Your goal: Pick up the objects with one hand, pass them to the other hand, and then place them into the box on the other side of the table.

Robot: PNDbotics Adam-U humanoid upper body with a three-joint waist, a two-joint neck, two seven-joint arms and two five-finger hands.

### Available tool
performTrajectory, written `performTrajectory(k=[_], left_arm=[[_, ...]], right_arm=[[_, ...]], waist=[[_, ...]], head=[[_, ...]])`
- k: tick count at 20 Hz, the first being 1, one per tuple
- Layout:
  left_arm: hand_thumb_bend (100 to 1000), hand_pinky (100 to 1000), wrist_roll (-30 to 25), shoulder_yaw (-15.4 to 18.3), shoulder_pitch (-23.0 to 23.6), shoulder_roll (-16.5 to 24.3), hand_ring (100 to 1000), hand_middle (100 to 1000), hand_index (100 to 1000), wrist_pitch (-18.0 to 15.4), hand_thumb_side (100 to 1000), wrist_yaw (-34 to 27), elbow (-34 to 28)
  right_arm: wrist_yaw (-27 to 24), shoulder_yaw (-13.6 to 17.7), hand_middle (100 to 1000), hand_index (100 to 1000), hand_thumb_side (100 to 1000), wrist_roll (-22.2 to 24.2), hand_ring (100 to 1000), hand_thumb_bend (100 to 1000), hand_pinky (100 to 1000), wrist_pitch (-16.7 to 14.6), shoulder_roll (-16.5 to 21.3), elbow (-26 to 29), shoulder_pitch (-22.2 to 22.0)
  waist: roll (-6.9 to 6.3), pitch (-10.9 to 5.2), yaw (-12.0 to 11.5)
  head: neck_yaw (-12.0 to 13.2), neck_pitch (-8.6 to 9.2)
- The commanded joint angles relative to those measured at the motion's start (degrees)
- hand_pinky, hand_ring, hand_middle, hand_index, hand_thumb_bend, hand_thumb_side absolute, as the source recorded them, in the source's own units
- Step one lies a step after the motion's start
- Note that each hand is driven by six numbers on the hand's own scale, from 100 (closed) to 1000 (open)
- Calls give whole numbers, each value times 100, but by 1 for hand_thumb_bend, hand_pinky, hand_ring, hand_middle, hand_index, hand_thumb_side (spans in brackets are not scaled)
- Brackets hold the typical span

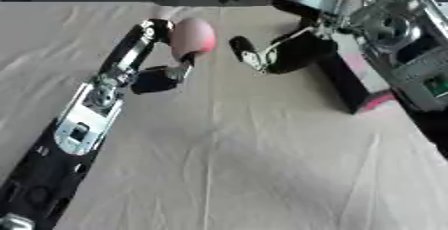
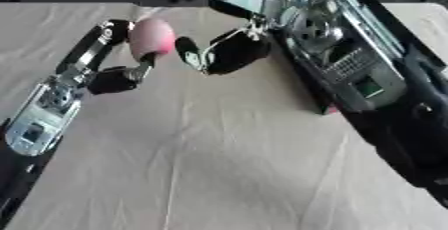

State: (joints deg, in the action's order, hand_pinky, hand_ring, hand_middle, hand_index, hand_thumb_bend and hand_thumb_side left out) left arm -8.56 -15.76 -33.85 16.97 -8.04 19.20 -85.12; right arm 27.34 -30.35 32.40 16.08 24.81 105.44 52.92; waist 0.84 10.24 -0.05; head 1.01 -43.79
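While the left robot hand reaches in from the lower left, it has a pink rounded object pinched between curled fingers on top and the thumb below. Object sits up off the bench, near the far middle of the cloth-covered surface.

Right robot hand comes in from the upper right. Its fingertips are just beside the pink object, on the object's right side. Cannot tell if they touch it; in the right eye view a thin gap seems to show between them. Right fingers look partly curled toward the object but not wrapped around it, holding nothing.

Right arm fills the right side of the right eye view, silver and black housings with a small green patch showing. Under that arm, in the left eye view, a dark box-like block with a pink-red edge lies on the bench. Cannot make out what it is.

Bench cover is a pale beige cloth with creases. Left forearm lies diagonally over it, silver joint plates facing up.
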Motion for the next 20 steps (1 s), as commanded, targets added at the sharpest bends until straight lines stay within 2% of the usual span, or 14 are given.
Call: performTrajectory(k=[1, 10, 11, 14, 20], left_arm=[[100, 712, -6, -16, -146, -23, 614, 518, 461, -30, 241, 11, -156], [100, 713, -31, -58, -188, -96, 614, 518, 461, -47, 234, -5, -201], [100, 713, -34, -63, -193, -102, 614, 518, 461, -50, 233, -6, -207], [100, 713, -41, -83, -212, -121, 614, 518, 461, -61, 230, -4, -227], [100, 714, -79, -138, -225, -141, 615, 519, 460, -106, 219, -1, -310]], right_arm=[[188, -12, 845, 932, 276, -83, 907, 100, 933, -49, -38, -107, 106], [402, -119, 855, 946, 311, -37, 913, 100, 932, -236, -189, -361, 93], [439, -127, 858, 949, 362, -17, 914, 100, 932, -265, -203, -390, 89], [521, -135, 864, 955, 389, 25, 918, 100, 933, -348, -246, -483, 83], [680, -127, 865, 955, 384, -83, 920, 100, 932, -410, -301, -672, 74]], waist=[[67, -187, -11], [52, -167, -40], [50, -165, -43], [47, -160, -50], [54, -158, -70]], head=[[-27, -33], [-49, -33], [-42, -33], [-22, -33], [-33, -33]])
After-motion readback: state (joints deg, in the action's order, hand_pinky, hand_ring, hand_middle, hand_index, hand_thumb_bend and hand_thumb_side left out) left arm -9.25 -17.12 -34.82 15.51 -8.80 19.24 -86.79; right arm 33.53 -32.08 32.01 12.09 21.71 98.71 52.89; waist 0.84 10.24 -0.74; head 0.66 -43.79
